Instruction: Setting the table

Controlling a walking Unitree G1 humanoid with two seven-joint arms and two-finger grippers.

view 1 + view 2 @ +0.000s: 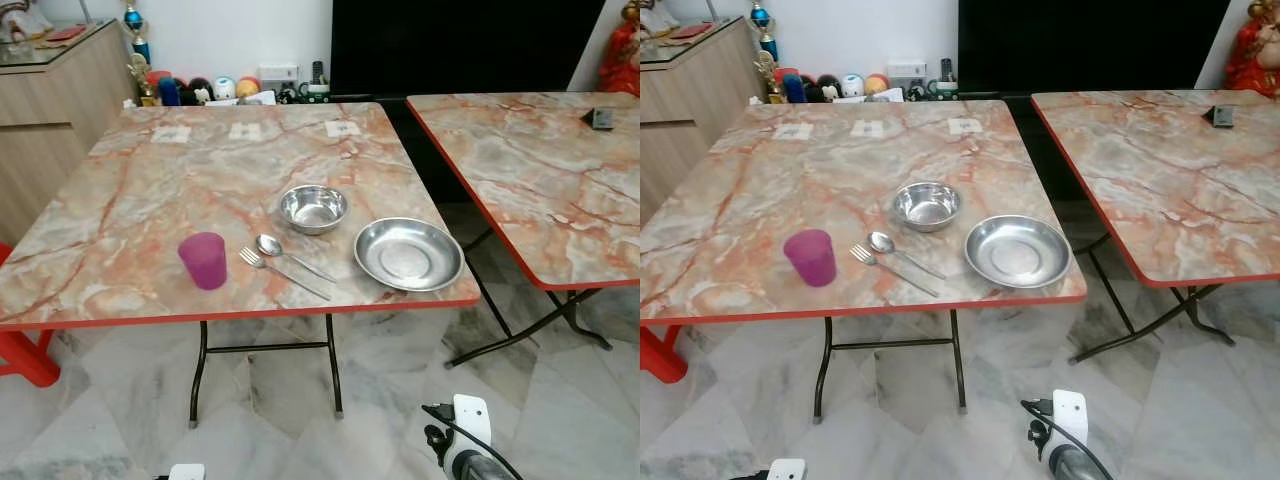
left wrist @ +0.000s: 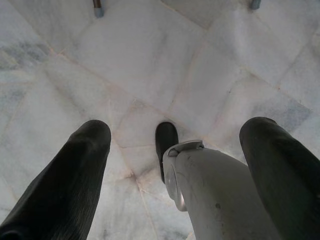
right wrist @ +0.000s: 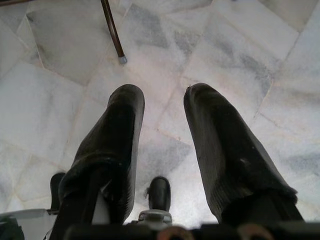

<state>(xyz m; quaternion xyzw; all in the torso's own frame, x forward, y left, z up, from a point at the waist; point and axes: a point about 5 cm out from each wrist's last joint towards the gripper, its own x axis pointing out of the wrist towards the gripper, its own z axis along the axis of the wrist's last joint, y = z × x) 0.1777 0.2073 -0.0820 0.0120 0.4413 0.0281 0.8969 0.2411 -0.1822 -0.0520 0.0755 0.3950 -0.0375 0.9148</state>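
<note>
Standing back from the marble-patterned table (image 1: 150, 200), I look down on a small place setting near its front edge. My left gripper (image 2: 175, 135) hangs low over the pale tiled floor (image 2: 150, 60), its two black fingers (image 2: 75, 175) spread wide with nothing between them; part of my own white leg and a dark foot show in the gap. My right gripper (image 3: 162, 125) hangs the same way beside a table leg (image 3: 112, 30), fingers apart and empty.

On the table a pink cup (image 1: 203, 260) stands upright at the left of the setting. Just to its right lie a fork (image 1: 280, 272) and a spoon (image 1: 290, 256), side by side and angled toward the front edge. Behind them sits a small steel bowl (image 1: 313, 208), and to the right, near the corner, a wide steel plate (image 1: 408, 254). A second table (image 1: 540, 170) stands apart to the right, with a small dark object (image 1: 602, 118) on it.
</note>
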